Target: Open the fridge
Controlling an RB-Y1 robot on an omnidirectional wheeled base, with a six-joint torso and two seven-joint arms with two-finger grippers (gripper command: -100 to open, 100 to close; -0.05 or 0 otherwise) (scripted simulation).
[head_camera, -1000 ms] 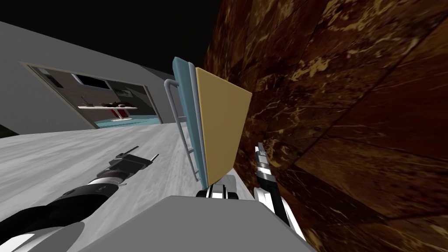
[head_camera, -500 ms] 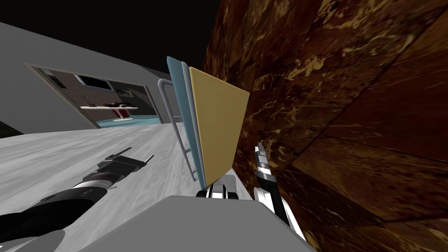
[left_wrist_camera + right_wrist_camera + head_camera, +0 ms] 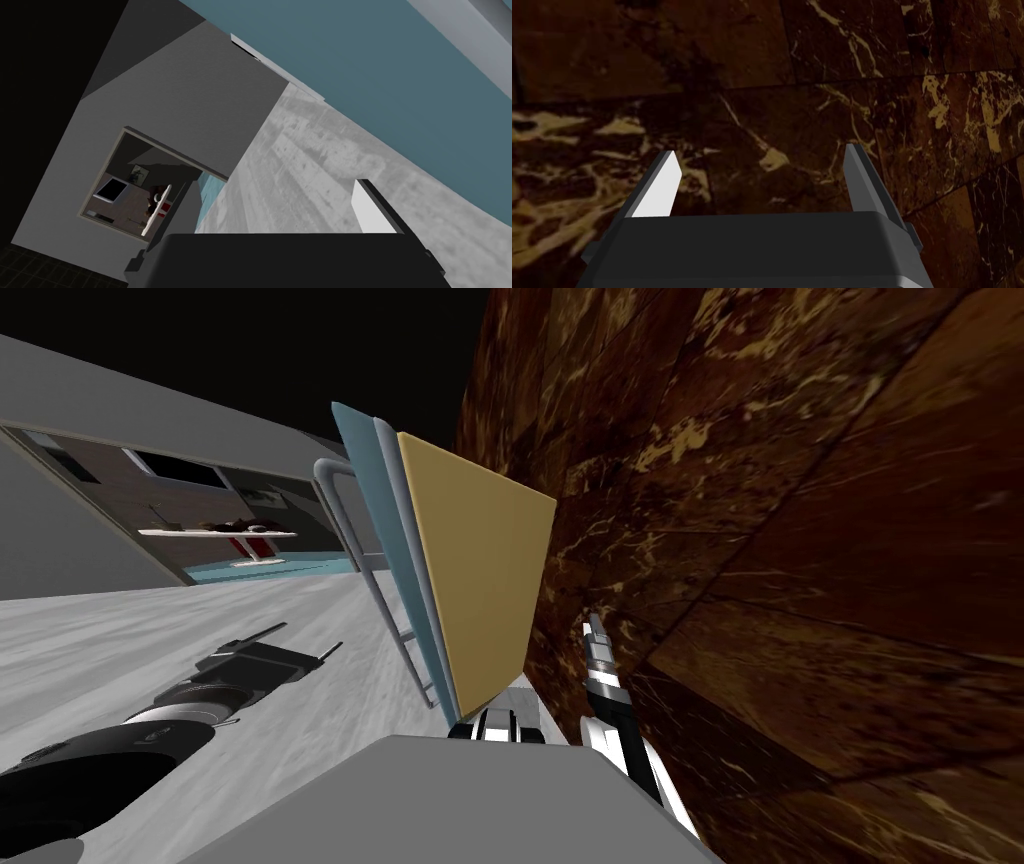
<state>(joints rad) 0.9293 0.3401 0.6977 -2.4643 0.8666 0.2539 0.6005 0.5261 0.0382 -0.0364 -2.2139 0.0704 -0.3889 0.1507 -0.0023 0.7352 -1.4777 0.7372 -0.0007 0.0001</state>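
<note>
Left gripper (image 3: 312, 635), fingers spread, hangs left of the fridge (image 3: 480, 578), off its handle (image 3: 333, 493); right gripper (image 3: 760, 150), also spread, faces the wall (image 3: 800, 538) right of it.

one fridge (image 3: 480, 578) with one blue door (image 3: 375, 65) and one grey handle (image 3: 328, 483); two grippers, the left gripper (image 3: 305, 638) and the right gripper (image 3: 759, 155); one wall opening (image 3: 120, 503); one white table (image 3: 215, 532)

No lettering, label or number can be read anywhere — the fridge (image 3: 385, 498) shows plain blue, its side panel (image 3: 480, 578) plain yellow, the brown wall (image 3: 780, 538) only pale veining.
</note>
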